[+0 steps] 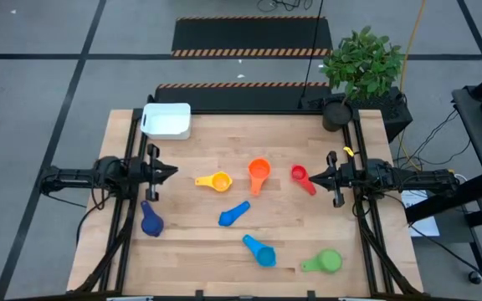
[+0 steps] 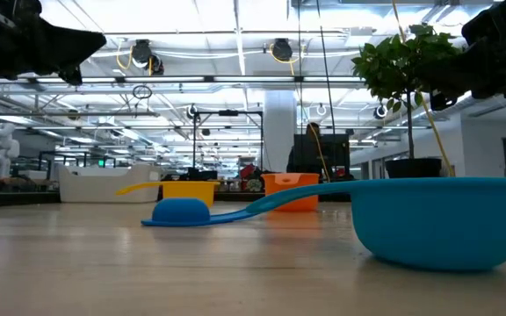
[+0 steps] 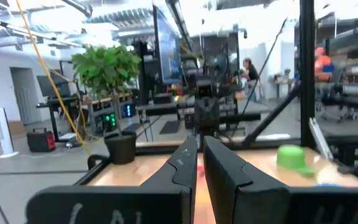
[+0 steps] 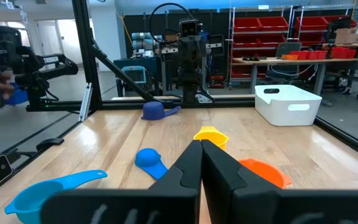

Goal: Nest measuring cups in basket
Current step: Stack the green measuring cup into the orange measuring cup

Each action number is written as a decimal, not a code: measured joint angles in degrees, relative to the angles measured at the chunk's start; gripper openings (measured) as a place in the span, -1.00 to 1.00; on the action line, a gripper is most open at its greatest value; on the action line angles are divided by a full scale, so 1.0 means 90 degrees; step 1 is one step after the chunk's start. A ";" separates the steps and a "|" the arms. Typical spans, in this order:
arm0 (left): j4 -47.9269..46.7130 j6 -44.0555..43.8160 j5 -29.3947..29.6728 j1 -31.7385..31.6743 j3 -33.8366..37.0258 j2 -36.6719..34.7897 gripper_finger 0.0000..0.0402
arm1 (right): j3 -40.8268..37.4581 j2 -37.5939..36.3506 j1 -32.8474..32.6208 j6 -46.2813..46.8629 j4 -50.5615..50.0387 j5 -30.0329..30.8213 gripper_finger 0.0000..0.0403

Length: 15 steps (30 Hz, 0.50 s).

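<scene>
Light-blue cup (image 2: pixel 437 219) on wooden table (image 1: pixel 249 251) — bright workshop behind.

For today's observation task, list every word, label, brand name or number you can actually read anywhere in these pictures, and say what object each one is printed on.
None can be read.
Measuring cups: no legible markings.
Basket: plain white, no label.
Left gripper: faint marks on its body, too blurred to read.
Red bins on the room's shelves: no text legible.
</scene>
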<state>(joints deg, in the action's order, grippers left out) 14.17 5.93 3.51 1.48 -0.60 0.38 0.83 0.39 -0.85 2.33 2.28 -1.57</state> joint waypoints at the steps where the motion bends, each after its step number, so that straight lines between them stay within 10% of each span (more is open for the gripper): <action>1: 0.0124 -0.0236 0.0001 0.0002 0.0000 -0.0002 -0.84 | -0.0001 0.0001 -0.0001 0.0001 0.0001 -0.0001 -1.00; 9: 0.1239 -0.2242 0.0581 0.0002 -0.0034 0.0005 -0.84 | 0.0001 0.0000 -0.0001 0.0000 0.0000 -0.0002 -1.00; 15: 0.0905 -0.1887 0.1166 0.0005 -0.1323 0.0797 -0.94 | 0.0001 0.0000 -0.0001 0.0000 0.0000 0.0000 -1.00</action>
<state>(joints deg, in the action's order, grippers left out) 22.31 -11.05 14.00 1.52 -12.51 7.55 0.84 0.39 -0.86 2.33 2.28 -1.57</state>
